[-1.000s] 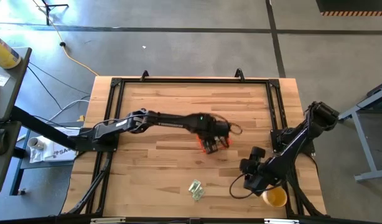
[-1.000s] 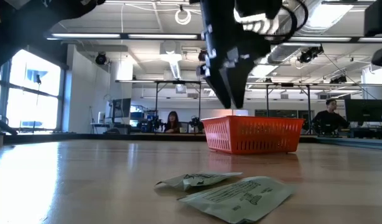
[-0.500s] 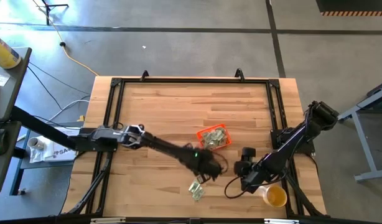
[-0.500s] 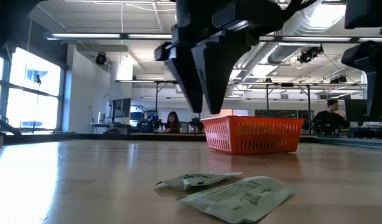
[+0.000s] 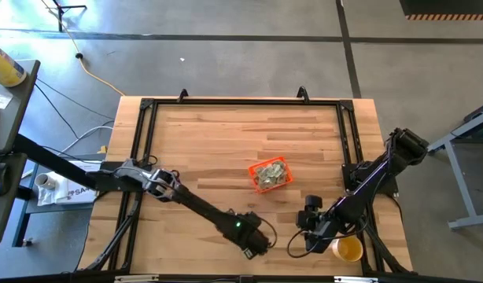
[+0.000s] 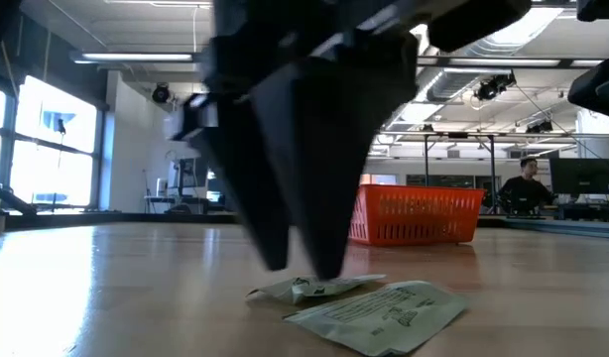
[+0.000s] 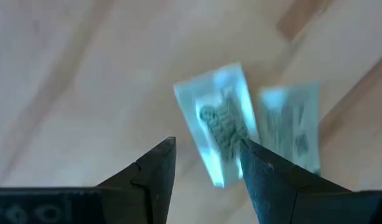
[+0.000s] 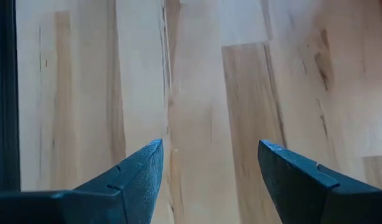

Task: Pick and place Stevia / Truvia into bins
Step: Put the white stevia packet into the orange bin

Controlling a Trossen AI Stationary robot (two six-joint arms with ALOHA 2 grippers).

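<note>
Two pale green-and-white Stevia / Truvia packets lie flat on the wood near the table's near edge; in the left wrist view they are side by side. My left gripper stands open, pointing down, its tips just over the left packet and apart from it as far as I can see. The orange bin sits mid-table with several packets inside. My right gripper hangs open over bare wood at the near right.
A yellow-and-white cup stands at the near right corner beside my right arm. A black frame runs around the tabletop. Bare wood lies to the left and far side of the bin. People sit at desks in the room beyond.
My left gripper has swung from above the orange bin toward the table's near edge and come down over the two loose packets, rolling about its own axis on the way. The packets have stayed where they were. My right gripper has moved a little toward the near edge, turning as it went.
</note>
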